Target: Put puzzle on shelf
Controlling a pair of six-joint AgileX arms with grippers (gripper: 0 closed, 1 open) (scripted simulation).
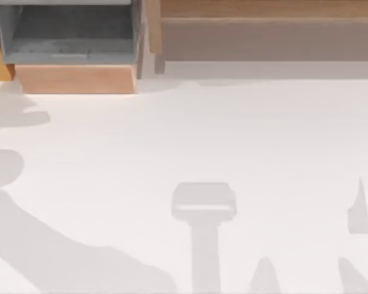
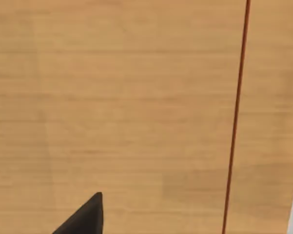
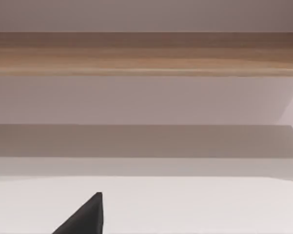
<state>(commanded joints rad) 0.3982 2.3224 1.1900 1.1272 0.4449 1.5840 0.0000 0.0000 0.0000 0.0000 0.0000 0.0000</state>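
Rendered simulation test bench, not a lived-in room. Plain white table [image 1: 171,153] with flat, textureless surface and soft cast shadows. Along the far edge: a grey-lined box with wooden front [image 1: 73,55] and a long light-brown wooden shelf [image 1: 263,12]. Uniform wood-grain textures throughout.

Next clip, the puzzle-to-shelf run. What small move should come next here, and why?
Probably draw the left pincer back a little from the wooden panel it faces close up, so that its camera takes in the white table. The right pincer looks across the table toward the shelf, which stands at the table's far right, beside the grey-lined box. This is only a guess.
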